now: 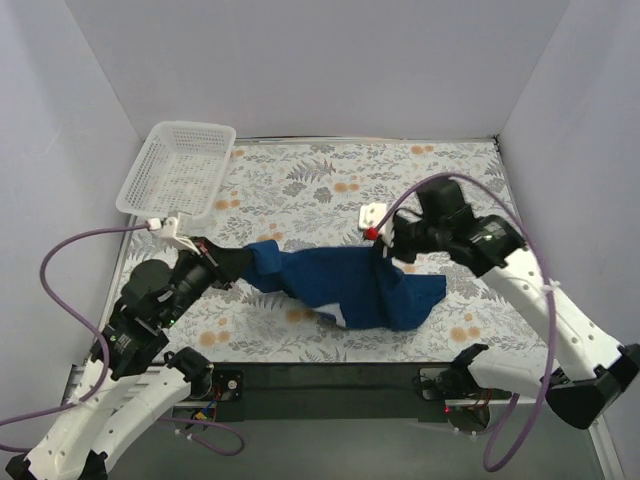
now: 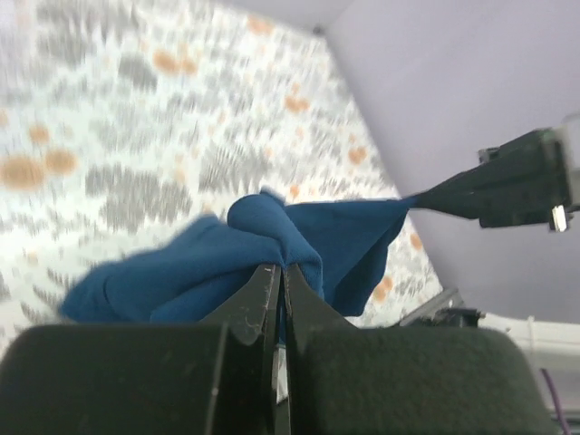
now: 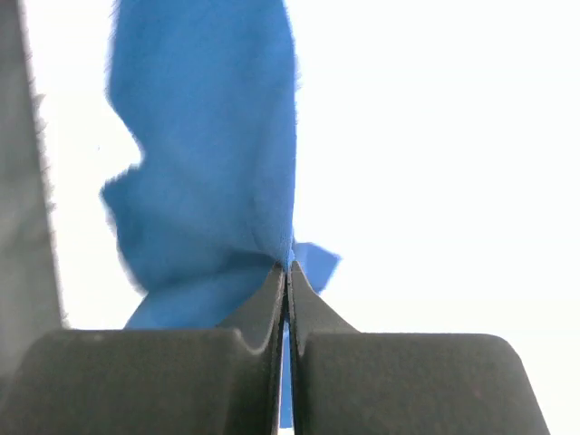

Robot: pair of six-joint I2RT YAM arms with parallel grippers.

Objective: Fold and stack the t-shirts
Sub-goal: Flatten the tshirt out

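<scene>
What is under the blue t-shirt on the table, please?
Only the flower-patterned table shows around the t-shirt. The fabric hides whatever lies directly beneath its bunched middle. The left hand and right hand each grip one end.

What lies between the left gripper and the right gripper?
The bunched navy t-shirt spans from the left gripper to the right gripper, both shut on it; the top external view shows this.

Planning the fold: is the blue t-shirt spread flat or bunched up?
Bunched. The t-shirt hangs in wide, loose folds between the left hand and right hand, both shut on cloth; a broad panel shows.
</scene>
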